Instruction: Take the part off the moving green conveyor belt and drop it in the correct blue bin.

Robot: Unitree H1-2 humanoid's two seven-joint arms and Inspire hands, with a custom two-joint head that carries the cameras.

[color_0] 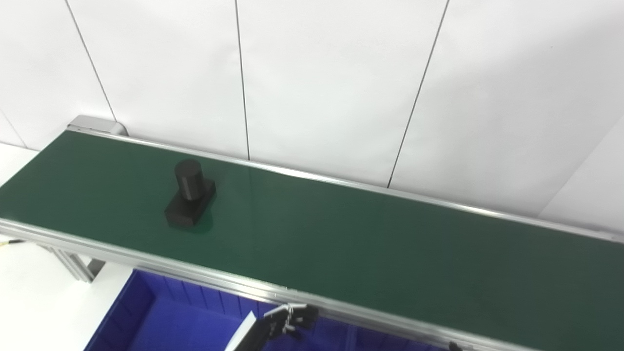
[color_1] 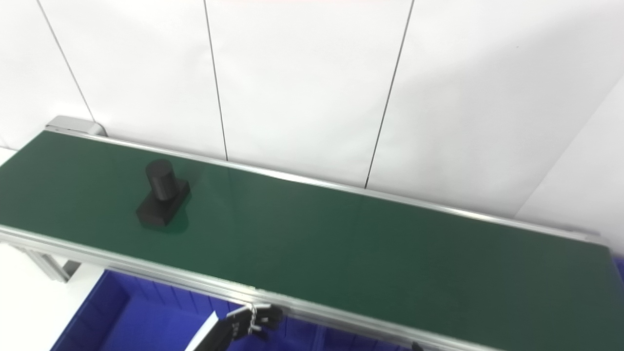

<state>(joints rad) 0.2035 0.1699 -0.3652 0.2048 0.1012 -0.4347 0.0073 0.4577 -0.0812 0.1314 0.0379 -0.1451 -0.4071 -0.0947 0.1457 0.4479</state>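
**Black part on the left of the belt, left hand low at the near rail**

The green conveyor belt (color_0: 341, 243) runs across the scene from the far left to the near right, with a silver rail along both of its long sides. Behind it stands a white panelled wall (color_0: 331, 73) with thin dark seams.

The part (color_0: 190, 195) lies on the left portion of the belt, about in the middle between the far rail and the near rail. It is black, with a flat rectangular base and a short round cylinder standing upright on the far end of that base. Nothing touches it; it is well apart from the hand.

Below the near rail, on the left, there is a blue bin (color_0: 161, 317) with ribbed inner walls. Only its upper part is seen, and the part that shows is bare.

The left hand (color_0: 287, 319) comes up from the bottom edge, just below the near rail and over the right side of the blue bin. It is dark, with the fingers (color_1: 265, 314) curled a little and slightly apart, and it holds nothing. It is well to the right of the part and nearer than it.

At the bottom edge further right, a very small dark tip shows just below the rail. It is perhaps the right hand, but I cannot tell how its fingers stand.
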